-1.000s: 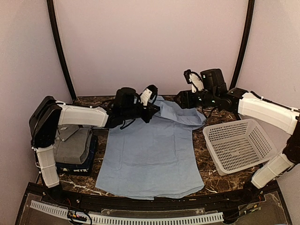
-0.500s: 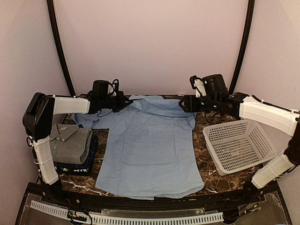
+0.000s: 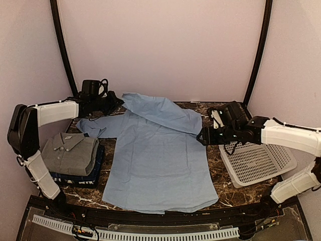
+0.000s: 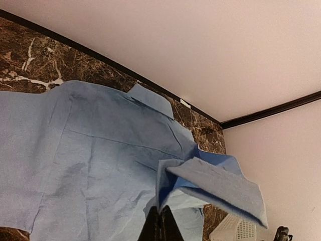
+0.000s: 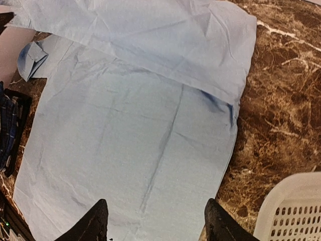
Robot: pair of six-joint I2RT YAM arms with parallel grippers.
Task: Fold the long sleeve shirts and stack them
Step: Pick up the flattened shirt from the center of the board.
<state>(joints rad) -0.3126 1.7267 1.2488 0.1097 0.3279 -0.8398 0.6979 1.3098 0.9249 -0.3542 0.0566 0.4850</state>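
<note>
A dark brown marble table [image 3: 83,195] veined with white fills a booth of pale lilac walls [image 3: 160,45], with black curved poles [image 3: 62,50] rising at the back corners. A light blue shirt [image 3: 155,160] lies face down across the middle of the table, its hem toward the arm bases and its collar [image 4: 150,100] toward the back wall.

The left gripper [image 3: 116,99], at the far left of the table near the back wall, is fully closed and pinches the end of the shirt's sleeve [image 3: 160,113]. That sleeve crosses the upper back of the shirt from the right shoulder to the gripper, and its cuff [image 4: 215,188] hangs folded just beyond the closed fingertips in the left wrist view. The other sleeve [image 3: 98,126] lies on the marble below the left gripper.

The right gripper [image 3: 202,137] hangs over the shirt's right edge, just below the folded sleeve. Its fingers [image 5: 98,221] stand apart with nothing between them, and the blue cloth lies flat below.

At the left edge of the table a folded grey shirt [image 3: 70,153], collar up, sits on top of a folded dark navy shirt [image 3: 99,163], just beside the blue shirt's left side. A white lattice basket [image 3: 261,158] stands at the right, partly under the right arm.
</note>
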